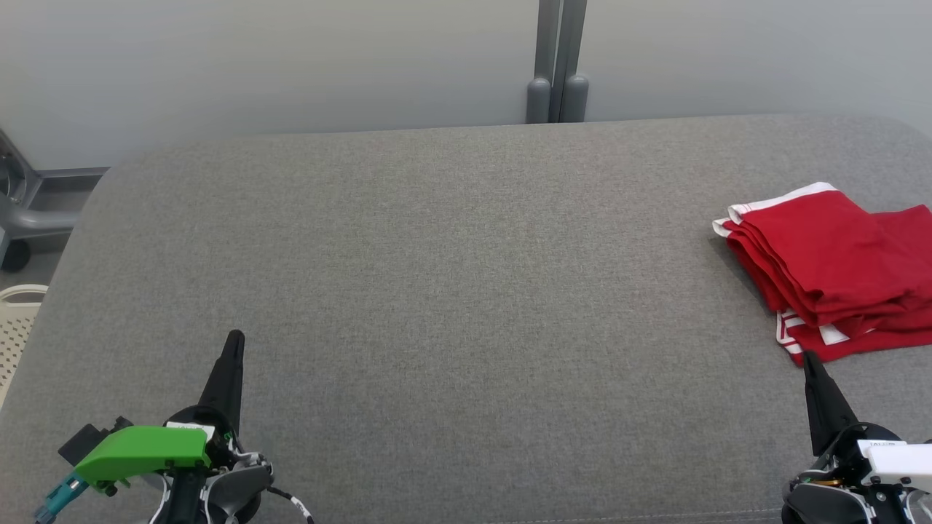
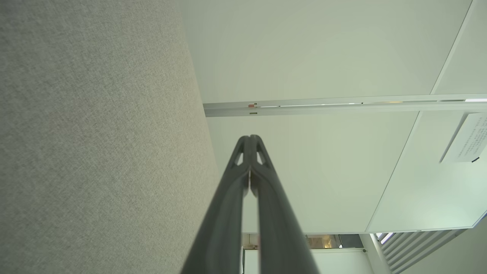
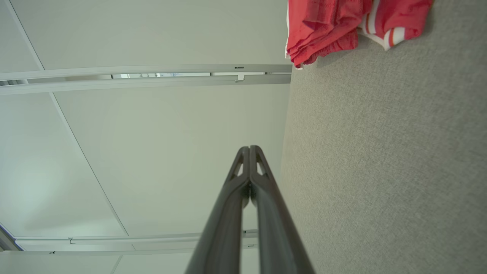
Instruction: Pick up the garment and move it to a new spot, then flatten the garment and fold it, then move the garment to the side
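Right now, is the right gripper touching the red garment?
Apart. The right wrist view shows the right gripper, shut, ending short of the red garment, with a plain gap between them.

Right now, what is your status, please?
Left gripper, right gripper shut, empty. Red garment folded on grey surface, right side. No obstacle seen.

No text could be read. A white paper sheet (image 2: 467, 137) bearing lines of small dark print was seen on a pale wall panel (image 2: 418, 171) in the left wrist view, its letters too small to be made out. A small white label (image 1: 882, 443) with dark print was seen on the housing of the right gripper (image 1: 807, 358), too blurred to be read.
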You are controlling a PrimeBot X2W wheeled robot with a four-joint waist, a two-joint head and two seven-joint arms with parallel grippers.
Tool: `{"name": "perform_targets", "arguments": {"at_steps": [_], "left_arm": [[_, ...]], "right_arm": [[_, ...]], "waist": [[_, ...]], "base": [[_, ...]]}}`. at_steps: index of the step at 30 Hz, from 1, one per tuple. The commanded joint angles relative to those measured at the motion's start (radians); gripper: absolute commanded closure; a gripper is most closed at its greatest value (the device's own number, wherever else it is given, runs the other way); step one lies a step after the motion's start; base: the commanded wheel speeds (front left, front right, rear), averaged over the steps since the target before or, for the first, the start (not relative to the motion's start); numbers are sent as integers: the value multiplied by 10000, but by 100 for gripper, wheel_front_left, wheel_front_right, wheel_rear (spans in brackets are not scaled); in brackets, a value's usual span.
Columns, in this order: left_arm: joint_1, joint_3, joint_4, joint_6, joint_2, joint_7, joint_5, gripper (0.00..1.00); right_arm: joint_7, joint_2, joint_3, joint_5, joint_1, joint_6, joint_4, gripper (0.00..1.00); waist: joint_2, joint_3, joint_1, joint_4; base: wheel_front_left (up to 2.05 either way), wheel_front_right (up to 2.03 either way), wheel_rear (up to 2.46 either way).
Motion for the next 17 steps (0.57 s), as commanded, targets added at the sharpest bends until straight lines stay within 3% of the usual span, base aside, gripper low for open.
{"name": "perform_targets", "arguments": {"at_steps": [1, 17], "left_arm": [[-176, 72, -46, -84, -29, 58, -119, 100], [-164, 62, -39, -70, -18, 59, -105, 100]], "right_arm": [[42, -45, -42, 195, 138, 4, -89, 100], [41, -43, -36, 154, 133, 4, -77, 100]], "waist": [[-1, 9, 0, -9], [-1, 9, 0, -9]], "base": [[0, 0, 0], [0, 0, 0]]}}
